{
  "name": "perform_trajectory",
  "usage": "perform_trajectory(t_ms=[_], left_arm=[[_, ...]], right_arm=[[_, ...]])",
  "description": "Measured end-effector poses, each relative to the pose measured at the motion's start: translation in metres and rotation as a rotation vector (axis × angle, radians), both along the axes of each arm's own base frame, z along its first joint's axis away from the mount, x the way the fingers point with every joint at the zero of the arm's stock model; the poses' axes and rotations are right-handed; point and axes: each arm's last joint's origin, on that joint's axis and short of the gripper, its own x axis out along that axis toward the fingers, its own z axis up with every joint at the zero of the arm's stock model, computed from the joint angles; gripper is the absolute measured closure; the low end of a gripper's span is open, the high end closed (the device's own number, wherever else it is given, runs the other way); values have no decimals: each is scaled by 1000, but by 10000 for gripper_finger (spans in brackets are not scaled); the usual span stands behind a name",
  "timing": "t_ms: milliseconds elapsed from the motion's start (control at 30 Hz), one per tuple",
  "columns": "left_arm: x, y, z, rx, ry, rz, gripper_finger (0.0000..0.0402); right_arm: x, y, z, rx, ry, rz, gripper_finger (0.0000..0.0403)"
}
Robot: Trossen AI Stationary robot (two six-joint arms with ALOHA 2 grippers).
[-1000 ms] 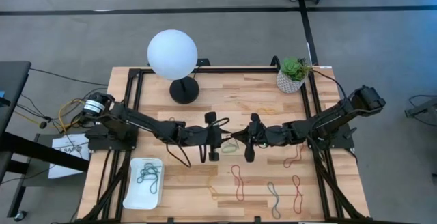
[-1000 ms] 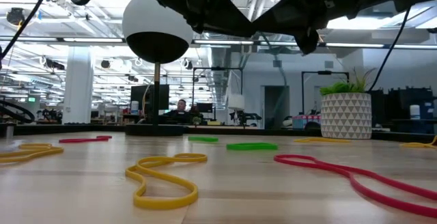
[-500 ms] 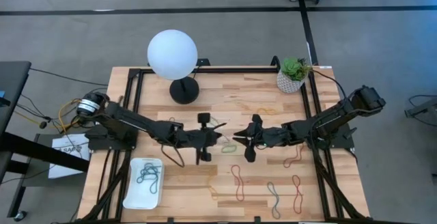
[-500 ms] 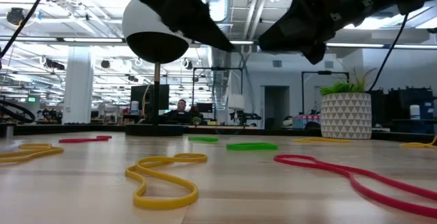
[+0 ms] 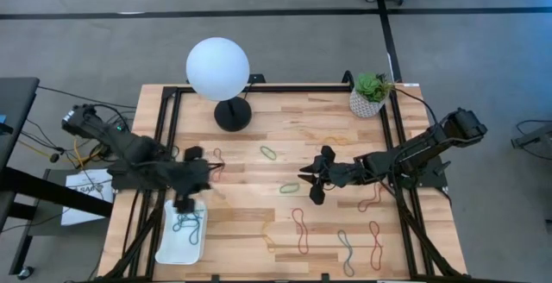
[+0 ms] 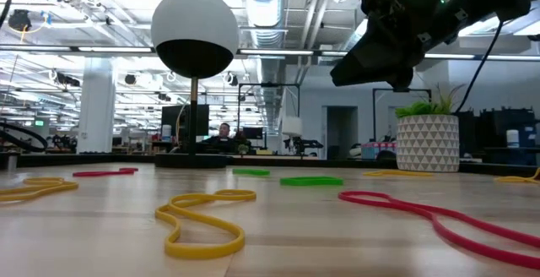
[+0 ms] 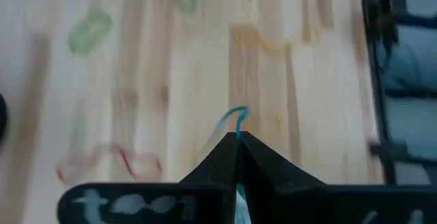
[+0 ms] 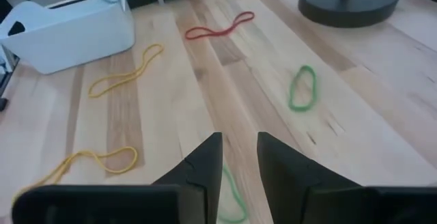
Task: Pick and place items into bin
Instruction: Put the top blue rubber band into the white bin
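Tabletop; blurred left gripper (image 5: 184, 198) over bin (image 5: 166, 247)

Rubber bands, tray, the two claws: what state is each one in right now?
Left gripper: shut on a blue rubber band, above the white tray's top end.
Right gripper: open, holding nothing, above the table's middle.
White tray: holds blue-grey bands.
Green band: lying loose on the table.
Red band: lying loose, untouched.
Globe lamp: upright.
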Motion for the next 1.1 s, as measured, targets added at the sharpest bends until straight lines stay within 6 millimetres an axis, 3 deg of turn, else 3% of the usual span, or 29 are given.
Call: perform_trajectory(t_ms=[167, 500, 633, 833, 1100], left_arm=[[-34, -2, -21, -109, 194, 62, 401], [-56, -11, -94, -223, 562, 252, 401], [-63, -9, -111, -249, 691, 309, 401], [-61, -11, -107, -274, 665, 277, 401], [-51, -18, -63, -266, 454, 193, 401]], right_arm=[[0, 0, 0, 0, 0, 0, 316], [0, 0, 0, 0, 0, 0, 316], [0, -1, 0, 0, 1, -5, 316], [2, -7, 0, 0, 0, -27, 316], [3, -10, 0, 0, 0, -37, 316]])
